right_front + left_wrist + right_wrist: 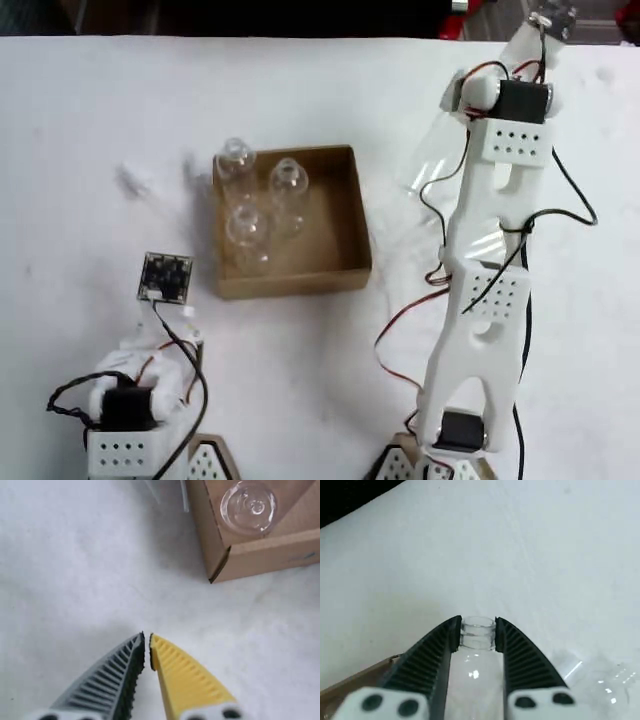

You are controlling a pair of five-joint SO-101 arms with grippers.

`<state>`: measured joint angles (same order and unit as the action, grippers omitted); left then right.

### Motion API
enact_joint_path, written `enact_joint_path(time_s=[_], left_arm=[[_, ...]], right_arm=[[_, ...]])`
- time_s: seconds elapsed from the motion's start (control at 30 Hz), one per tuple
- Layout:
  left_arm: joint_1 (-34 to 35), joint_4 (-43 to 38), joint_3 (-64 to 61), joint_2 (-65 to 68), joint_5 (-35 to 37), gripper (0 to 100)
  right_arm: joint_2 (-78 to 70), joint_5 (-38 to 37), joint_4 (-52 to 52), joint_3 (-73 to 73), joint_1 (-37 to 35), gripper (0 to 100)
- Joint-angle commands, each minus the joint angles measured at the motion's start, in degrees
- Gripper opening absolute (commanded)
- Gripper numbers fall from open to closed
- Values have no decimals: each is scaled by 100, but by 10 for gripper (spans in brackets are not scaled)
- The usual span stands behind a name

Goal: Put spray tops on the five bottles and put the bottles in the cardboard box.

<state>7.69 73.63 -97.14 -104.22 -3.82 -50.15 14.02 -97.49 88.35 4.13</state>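
The cardboard box (345, 215) sits mid-table with three clear, topless bottles (288, 182) standing in it. One of them (248, 505) shows by the box corner (220, 560) in the left wrist view. My right gripper (477, 625) is shut on the threaded neck of another clear bottle (476, 670), which appears as a faint clear shape (432, 150) beside the outstretched right arm at the far right. Something clear and shapeless lies on the table close by. My left gripper (146, 642) is shut on nothing, low over bare table just short of the box corner.
Two small blurred spray tops (130, 180) lie on the white table left of the box. The right arm (490, 280) stretches across the right side, wires trailing. The table's far edge (300, 36) runs behind.
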Motion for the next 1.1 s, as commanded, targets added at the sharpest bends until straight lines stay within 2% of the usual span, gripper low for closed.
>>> enact_joint_path(time_s=[0.0,0.13,0.53,0.83,1.07], left_arm=[[57,18,18,-57,79,23],[57,18,18,-57,79,23],[57,18,18,-57,79,23],[57,18,18,-57,79,23],[57,18,18,-57,79,23]], right_arm=[[989,-466,-189,176,22,16],[1974,-466,-207,-264,13,16],[5569,-501,145,-4607,-382,16],[7160,-501,1393,-7174,-435,16],[8409,-501,3160,-9240,-435,16]])
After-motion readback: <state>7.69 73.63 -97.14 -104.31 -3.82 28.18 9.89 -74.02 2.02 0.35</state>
